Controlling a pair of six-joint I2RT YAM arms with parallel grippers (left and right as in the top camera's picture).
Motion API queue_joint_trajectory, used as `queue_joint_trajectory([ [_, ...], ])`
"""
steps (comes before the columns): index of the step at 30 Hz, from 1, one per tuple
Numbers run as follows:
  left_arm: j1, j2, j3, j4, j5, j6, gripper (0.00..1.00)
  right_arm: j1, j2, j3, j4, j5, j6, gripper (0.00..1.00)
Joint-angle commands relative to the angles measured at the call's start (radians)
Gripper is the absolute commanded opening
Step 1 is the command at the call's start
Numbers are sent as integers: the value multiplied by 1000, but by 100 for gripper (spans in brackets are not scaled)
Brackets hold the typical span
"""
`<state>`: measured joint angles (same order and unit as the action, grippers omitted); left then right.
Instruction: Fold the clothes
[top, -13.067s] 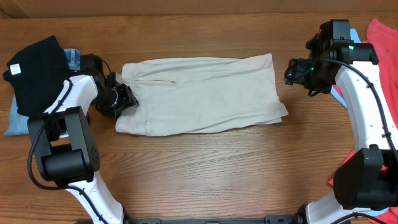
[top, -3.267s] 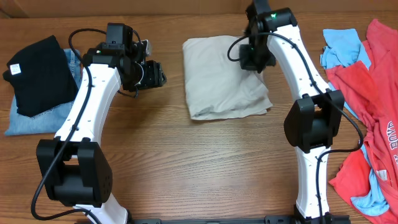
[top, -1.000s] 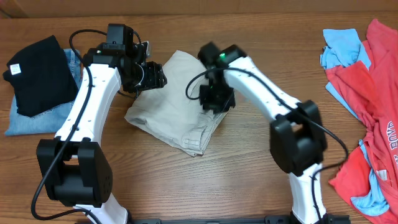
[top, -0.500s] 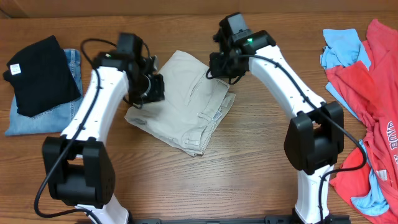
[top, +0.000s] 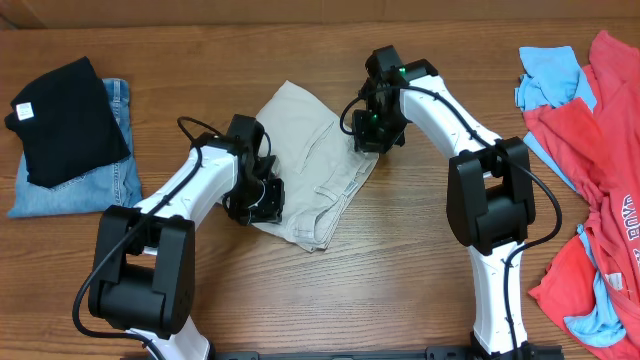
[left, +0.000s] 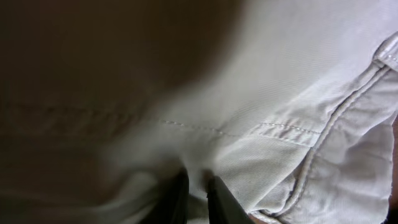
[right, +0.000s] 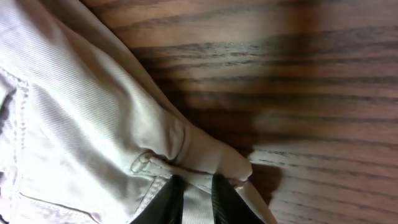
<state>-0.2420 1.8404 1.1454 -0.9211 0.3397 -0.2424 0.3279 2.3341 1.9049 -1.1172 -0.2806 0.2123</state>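
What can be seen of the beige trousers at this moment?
The trousers are pale beige, cotton-like weave, folded into a compact bundle lying askew on the wooden table. Stitched seams and a pocket edge show. The left gripper pinches its near-left edge, the right gripper its far-right corner.

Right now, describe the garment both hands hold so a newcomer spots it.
Middle of the wooden table: the folded trousers, pinched by the left hand and right hand. They are the only pale beige piece; the black garment, blue denim and red clothes lie at the edges.
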Motion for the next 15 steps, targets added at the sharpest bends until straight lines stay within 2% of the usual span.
queue_joint_trajectory([
  [1,-1,3,-18,-13,-9,-19,16,-19,16,-24,-41,126,-3,20],
  [5,-1,3,-36,-12,-45,-21,17,-30,16,-33,-61,131,-9,21],
  [8,-1,3,-59,20,-86,-50,24,-30,16,-34,-63,130,-8,21],
  [10,0,3,-60,56,-84,-57,24,-30,16,-34,-63,130,-8,21],
  [13,2,3,-27,64,-82,-54,27,-30,16,-34,-67,130,-8,21],
  [15,14,-5,40,9,-120,-50,29,-30,16,-34,-72,130,-8,22],
])
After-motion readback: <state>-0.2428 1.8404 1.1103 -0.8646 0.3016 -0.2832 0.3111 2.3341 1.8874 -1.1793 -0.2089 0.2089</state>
